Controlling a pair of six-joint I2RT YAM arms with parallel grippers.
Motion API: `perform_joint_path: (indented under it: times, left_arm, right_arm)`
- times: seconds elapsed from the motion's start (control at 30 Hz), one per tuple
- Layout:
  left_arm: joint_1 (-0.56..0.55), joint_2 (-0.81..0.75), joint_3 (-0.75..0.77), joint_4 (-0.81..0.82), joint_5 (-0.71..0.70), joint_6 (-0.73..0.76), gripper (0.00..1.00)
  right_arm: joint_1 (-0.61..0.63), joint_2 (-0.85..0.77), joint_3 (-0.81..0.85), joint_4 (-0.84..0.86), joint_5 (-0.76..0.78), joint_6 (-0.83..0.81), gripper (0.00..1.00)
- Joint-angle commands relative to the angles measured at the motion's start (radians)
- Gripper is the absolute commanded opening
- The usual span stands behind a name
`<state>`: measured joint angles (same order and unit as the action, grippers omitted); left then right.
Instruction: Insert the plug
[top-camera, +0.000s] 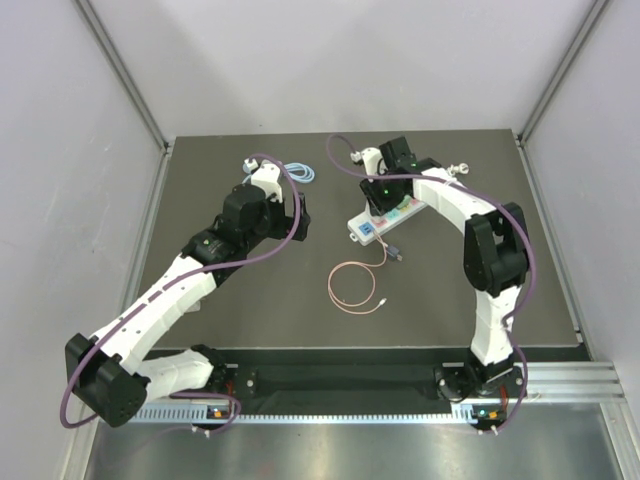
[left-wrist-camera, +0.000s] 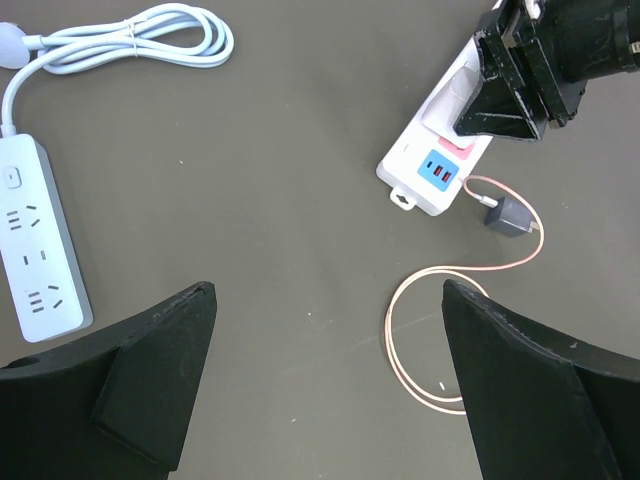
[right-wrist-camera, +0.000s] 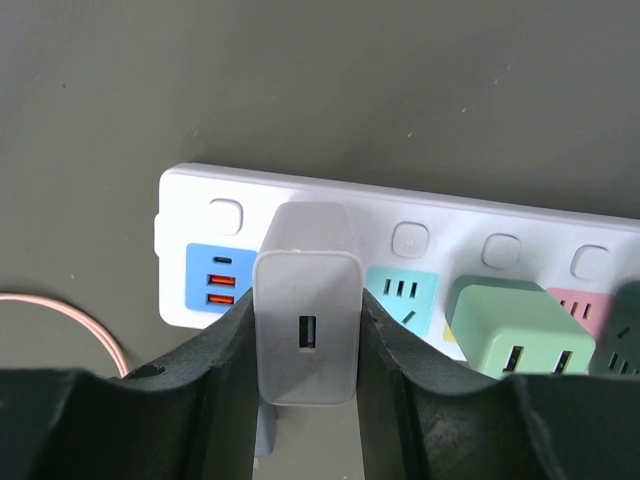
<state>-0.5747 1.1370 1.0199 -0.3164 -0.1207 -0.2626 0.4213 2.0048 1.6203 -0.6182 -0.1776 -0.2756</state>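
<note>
Just beside a green adapter (right-wrist-camera: 510, 325) on the white power strip (right-wrist-camera: 300, 205), the right hand (right-wrist-camera: 305, 305) grips a white charger (right-wrist-camera: 305, 250); the left hand (left-wrist-camera: 328, 290) hangs spread above the bench (left-wrist-camera: 250, 200).

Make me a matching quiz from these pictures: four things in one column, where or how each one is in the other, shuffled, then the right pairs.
1. white charger
2. grey charger
3. green plug
4. left claw

A. open, empty
B. plugged into the strip
C. lying loose, pink cable attached
D. gripped by the right claw

Pairs: 1-D, 2-C, 3-B, 4-A
</note>
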Motion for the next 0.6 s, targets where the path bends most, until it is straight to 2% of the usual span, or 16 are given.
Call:
perform_joint_path:
  times: [0.0,0.2,0.57]
  left_arm:
    - [0.003,-0.025,-0.004,0.045,-0.002,0.005,0.99]
    - [0.004,-0.029,-0.006,0.048,-0.002,0.003,0.99]
    - [0.006,-0.034,-0.009,0.051,-0.017,-0.003,0.99]
  right_arm:
    - [0.011,0.017,-0.089,-0.005,0.029,0.007,0.00]
    - [0.014,-0.011,-0.215,0.067,0.039,0.032,0.00]
    - [0.036,0.057,-0.240,0.061,0.058,0.036,0.00]
